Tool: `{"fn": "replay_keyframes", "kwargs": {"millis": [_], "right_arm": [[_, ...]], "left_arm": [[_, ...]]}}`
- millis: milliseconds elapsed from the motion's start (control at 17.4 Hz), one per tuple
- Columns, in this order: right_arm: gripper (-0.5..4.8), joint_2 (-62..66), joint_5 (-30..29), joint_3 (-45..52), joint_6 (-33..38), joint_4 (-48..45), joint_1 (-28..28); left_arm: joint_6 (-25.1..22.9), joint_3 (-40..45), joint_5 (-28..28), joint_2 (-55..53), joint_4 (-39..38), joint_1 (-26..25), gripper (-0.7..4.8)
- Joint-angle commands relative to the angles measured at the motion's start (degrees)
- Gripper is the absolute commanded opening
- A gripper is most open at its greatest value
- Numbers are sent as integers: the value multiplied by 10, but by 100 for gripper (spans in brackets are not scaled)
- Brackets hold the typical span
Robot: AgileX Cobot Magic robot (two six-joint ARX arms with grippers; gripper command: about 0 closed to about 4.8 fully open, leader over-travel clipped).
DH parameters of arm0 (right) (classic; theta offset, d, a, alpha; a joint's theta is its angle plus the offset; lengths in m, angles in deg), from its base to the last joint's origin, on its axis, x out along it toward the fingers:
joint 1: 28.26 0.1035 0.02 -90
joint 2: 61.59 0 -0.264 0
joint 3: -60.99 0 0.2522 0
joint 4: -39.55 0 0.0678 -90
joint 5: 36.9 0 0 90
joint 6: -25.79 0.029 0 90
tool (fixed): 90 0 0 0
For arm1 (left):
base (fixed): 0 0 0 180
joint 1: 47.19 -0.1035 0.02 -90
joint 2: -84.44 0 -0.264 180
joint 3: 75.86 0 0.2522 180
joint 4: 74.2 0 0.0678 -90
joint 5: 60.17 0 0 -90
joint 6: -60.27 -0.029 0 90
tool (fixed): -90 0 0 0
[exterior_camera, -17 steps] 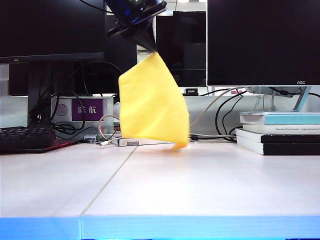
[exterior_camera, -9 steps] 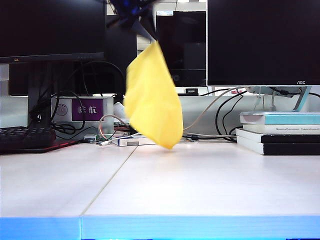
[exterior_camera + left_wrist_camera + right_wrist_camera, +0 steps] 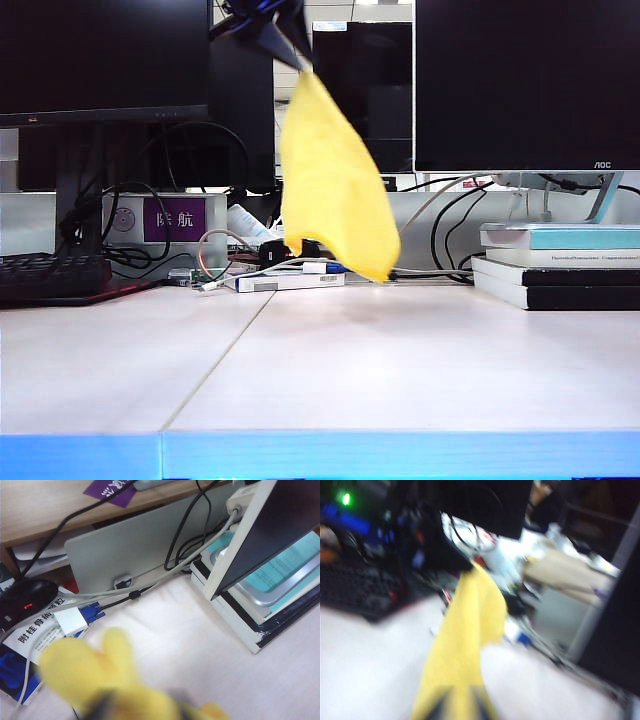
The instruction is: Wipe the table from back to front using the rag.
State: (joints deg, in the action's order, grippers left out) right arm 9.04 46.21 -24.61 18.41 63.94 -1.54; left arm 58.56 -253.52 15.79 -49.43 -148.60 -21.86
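The yellow rag [image 3: 335, 180] hangs by one corner from my left gripper [image 3: 290, 50], which is high above the back of the off-white table [image 3: 400, 370]. The rag's lowest corner swings just over the table's back edge. In the left wrist view the rag [image 3: 85, 670] bulges between the blurred fingers of the left gripper [image 3: 142, 705], which is partly open. My right gripper [image 3: 462, 707] is outside the exterior view. In its own view the rag [image 3: 470, 625] fills the narrow gap between its fingers, but blur hides whether they pinch it.
Dark monitors [image 3: 520, 80] line the back. A black keyboard [image 3: 55, 275] lies at the left and a stack of books [image 3: 560, 265] at the right. Cables, a purple-labelled box [image 3: 165, 218] and a black mouse [image 3: 25, 597] crowd the back edge.
The hanging rag has swung to the right and folded narrower. Small items behind it at the back edge now show. The left gripper stays at the top of the view.
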Motion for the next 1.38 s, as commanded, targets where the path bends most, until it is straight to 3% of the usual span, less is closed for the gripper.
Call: {"fn": "replay_keyframes", "kwargs": {"millis": [57, 172, 287, 402, 459, 860, 1147, 1377], "right_arm": [[399, 67, -66, -2, 3, -107, 3], [367, 122, -120, -3, 4, -185, 3], [328, 150, -126, -3, 16, -216, 3], [284, 180, -126, -3, 18, -242, 2], [237, 212, -127, -2, 18, -287, 2], [238, 305, -94, -3, 63, -456, 2], [238, 328, -67, -8, 63, -486, 2], [238, 371, -67, -73, 63, -468, 2]], "left_arm": [[-2, -3, -2, 7, 6, 1, 182], [-2, -3, -3, 8, 3, 1, 180], [-2, -3, -3, 10, -1, 1, 178], [-2, -3, -3, 15, -5, 1, 81], [-2, -3, -3, 22, -7, 1, 11], [2, -3, -2, 34, -27, 1, 11], [2, -3, -3, 34, -27, 1, 11], [2, -3, -23, 34, -30, 1, 11]]}}
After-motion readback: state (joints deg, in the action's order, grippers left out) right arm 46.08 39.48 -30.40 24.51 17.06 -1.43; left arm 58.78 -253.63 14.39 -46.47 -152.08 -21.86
